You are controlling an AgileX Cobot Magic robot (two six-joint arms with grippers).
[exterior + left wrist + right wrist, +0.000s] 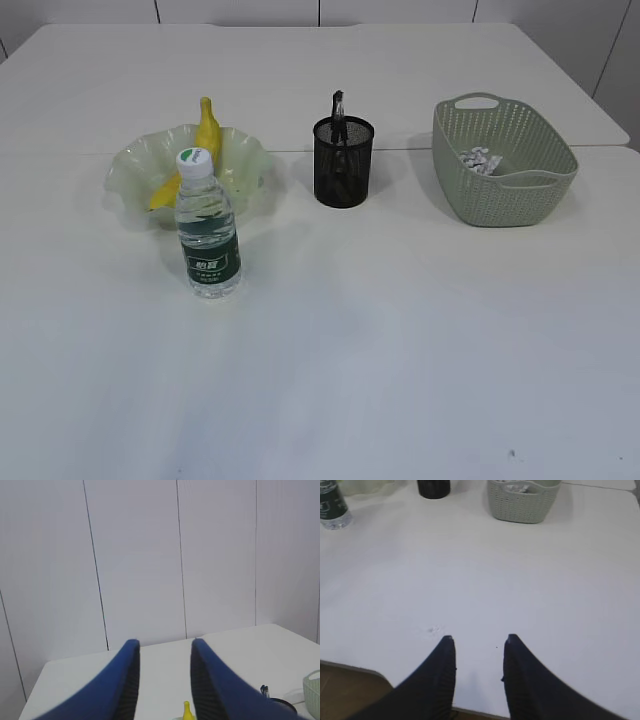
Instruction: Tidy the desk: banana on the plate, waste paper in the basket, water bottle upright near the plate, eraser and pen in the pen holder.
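Note:
On the white desk [400,340] the yellow banana [205,135] lies in the pale-green plate [135,170]. The water bottle [207,225] stands upright just in front of the plate. A pen [338,110] sticks out of the black mesh pen holder [343,160]; the eraser is hidden. Crumpled waste paper [480,160] rests inside the sage-green basket [505,165]. Neither arm shows in the exterior view. My left gripper [165,645] is open and empty, raised and facing the back wall. My right gripper [477,640] is open and empty above the desk's near edge.
The desk's near edge [350,667] shows below the right gripper. Bottle [332,505], pen holder [433,487] and basket [522,500] line the top of the right wrist view. White wall panels [150,555] stand behind the desk.

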